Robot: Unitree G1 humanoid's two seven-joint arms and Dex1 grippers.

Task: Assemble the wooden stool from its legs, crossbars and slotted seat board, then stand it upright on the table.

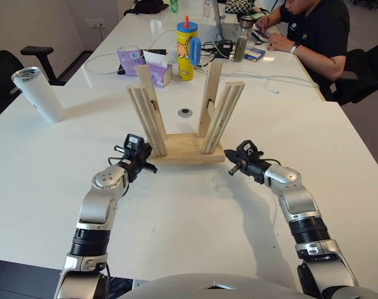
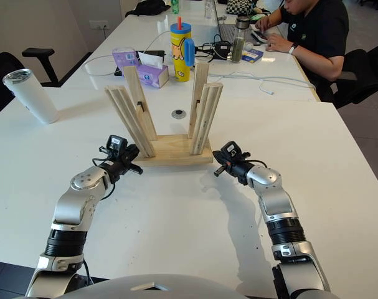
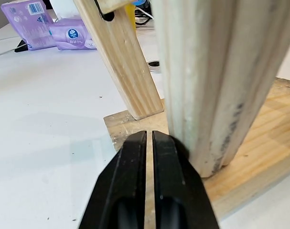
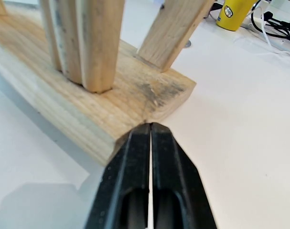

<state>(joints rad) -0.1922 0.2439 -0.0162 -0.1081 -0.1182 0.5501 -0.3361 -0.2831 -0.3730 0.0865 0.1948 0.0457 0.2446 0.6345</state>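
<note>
1. The left gripper has its two black fingers pressed together, with only a hairline seam between them, and holds nothing. Its tips sit over the left edge of the seat board, right at the foot of the nearest leg. I cannot tell whether they touch the wood.
2. The right gripper is likewise closed on nothing. Its tips meet the near right corner of the seat board, at the edge of the plank.
3. The two arms come in from either side, so the stool lies between the grippers.
4. The stool stands upside down in the middle of the white table. The seat board lies flat on the tabletop, and the legs rise from it and lean outward.
5. The left legs tilt to the robot's left and the right legs tilt to its right. The nearer leg on each side looks ribbed, like several slats set side by side.
6. Just behind the stool is a small round cable port in the tabletop.
7. Farther back stand a yellow cup with a blue handle and purple tissue packs.
8. Well off to the robot's left, a white tumbler stands upright on the table.
</note>
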